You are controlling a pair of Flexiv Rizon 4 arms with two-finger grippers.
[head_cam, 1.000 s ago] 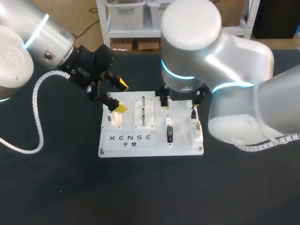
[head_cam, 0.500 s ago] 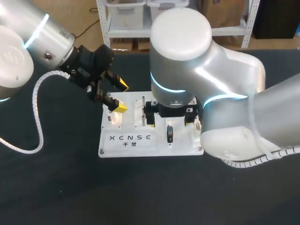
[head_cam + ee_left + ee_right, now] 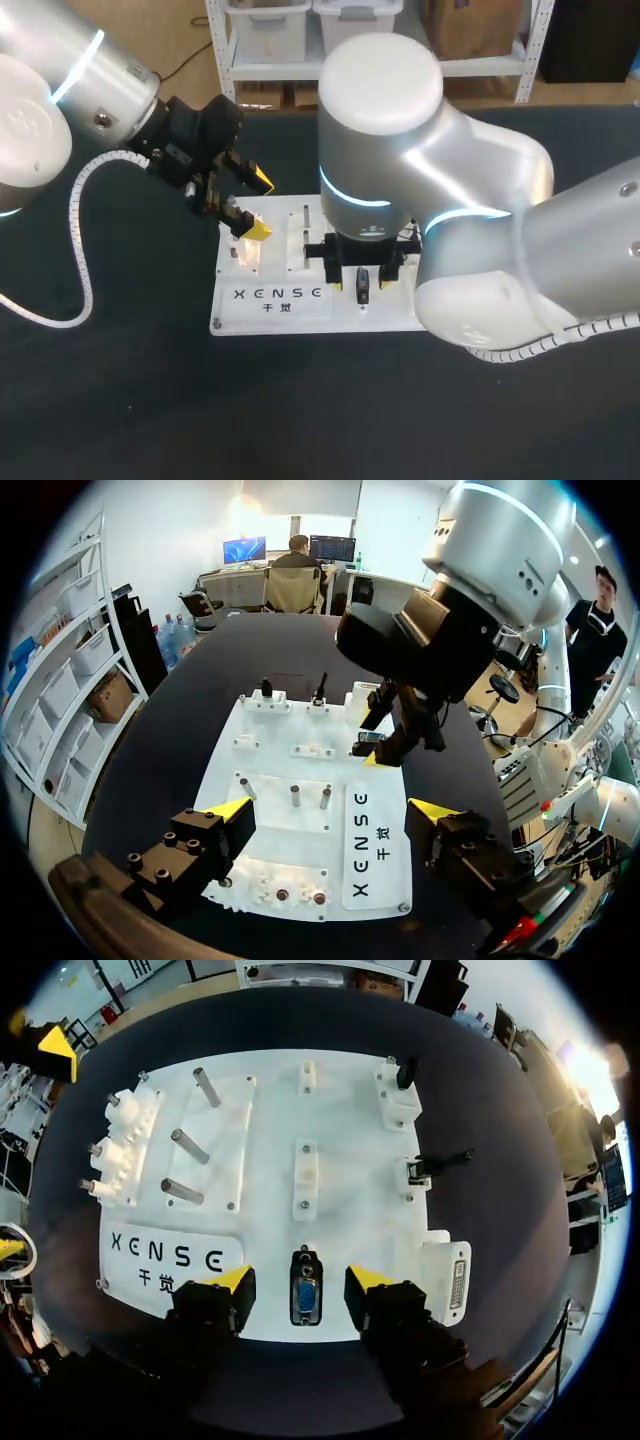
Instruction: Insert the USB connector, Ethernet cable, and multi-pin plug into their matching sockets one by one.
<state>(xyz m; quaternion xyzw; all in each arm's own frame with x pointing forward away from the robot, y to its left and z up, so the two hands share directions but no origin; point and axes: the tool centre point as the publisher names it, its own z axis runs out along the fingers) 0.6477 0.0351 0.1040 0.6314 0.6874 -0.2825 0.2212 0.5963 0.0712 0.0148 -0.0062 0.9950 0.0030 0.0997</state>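
The right gripper [image 3: 298, 1280] hangs over the white board [image 3: 350, 1120] with its yellow-tipped fingers spread. The multi-pin plug [image 3: 306, 1300] — a black shell with a blue face — stands upright on the board between them, and neither finger appears to touch it. The likeliest trouble is an uneven close: if one finger meets the shell first, it may push the plug askew or pinch it tilted. The pins would then not line up with the white socket block [image 3: 455, 1282] just beside the gripper, and forcing a crooked plug down could jam it or bend pins. A grip too near one end of the shell might let the plug swing when lifted. The left gripper [image 3: 332, 810] is also open and holds nothing, poised above the board's edge beyond the metal pegs [image 3: 310, 796] — so nothing braces the board, which may slide under a hard push. Two small black connectors [image 3: 405, 1072] stand in holders further ahead of the right gripper; which is USB and which Ethernet cannot be told.
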